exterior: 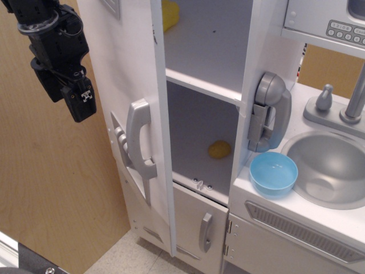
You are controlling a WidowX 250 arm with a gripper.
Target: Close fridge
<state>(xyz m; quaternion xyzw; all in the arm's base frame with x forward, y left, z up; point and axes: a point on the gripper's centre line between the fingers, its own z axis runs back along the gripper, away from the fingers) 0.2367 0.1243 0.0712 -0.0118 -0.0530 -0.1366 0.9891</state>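
Note:
The tall white fridge (199,51) stands open. Its large white door (128,68) is swung out to the left, edge-on to me, with the grey vertical handle (140,137) on its outer face and a corner of the grey dispenser panel (111,7) at the top. Inside, a shelf (202,85) divides the fridge; a yellow item (219,149) lies on the lower floor and another (170,14) sits above. My black gripper (80,105) hangs at upper left, left of the door's outer face and apart from it, holding nothing. Its fingers are seen side-on.
A grey toy telephone (268,111) hangs on the fridge's right side. A blue bowl (274,173) sits on the counter by the grey sink (333,165) and faucet (356,97). A small white door with a short handle (205,231) is below. A wooden panel (51,188) stands at left.

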